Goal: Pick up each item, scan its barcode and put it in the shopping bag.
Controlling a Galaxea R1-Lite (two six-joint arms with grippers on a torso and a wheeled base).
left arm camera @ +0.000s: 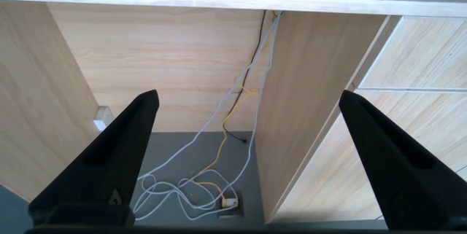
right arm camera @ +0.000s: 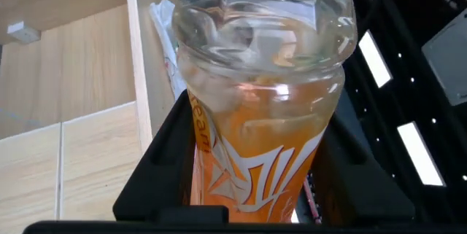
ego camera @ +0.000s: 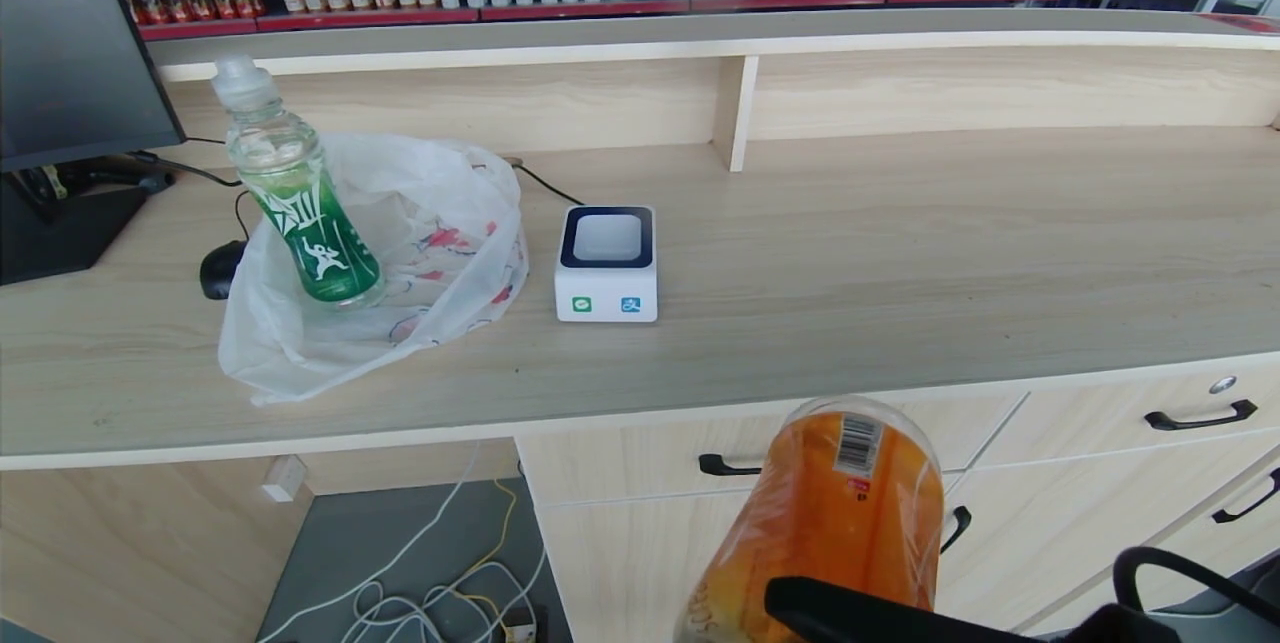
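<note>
**A:** When the head view is taken first, what is made out of the task's things?

**B:** The orange bottle (ego camera: 830, 523) is held tilted, low in front of the table (ego camera: 900, 253) and below its top. Its barcode (ego camera: 858, 445) is turned upward and left uncovered. That is judged deliberate, since the code must be shown to the scanner (ego camera: 606, 263), whose window faces up. The bottle would therefore have to be raised and turned over it. The green bottle (ego camera: 300, 193) is stood on the spread shopping bag (ego camera: 440, 243), just beside the scanner on its left. Whether it is inside the bag's mouth or merely on the plastic cannot be told.

**A:** And what is shown by the left wrist view?

**B:** The left pincer (left arm camera: 252, 168) is spread wide, with nothing between its fingers. It is placed below the table's edge, facing the recess where cables (left arm camera: 197, 183) are strewn on the floor. It is judged to be held there so that the other arm's path is not crossed.

**A:** What is added by the right wrist view?

**B:** The right pincer (right arm camera: 255, 190) is clamped on the orange bottle, with one finger pressed to each side of the labelled body, under the clear bulged end. A grip across the body is judged to have been chosen so that the bottle can be rotated without slipping.
</note>
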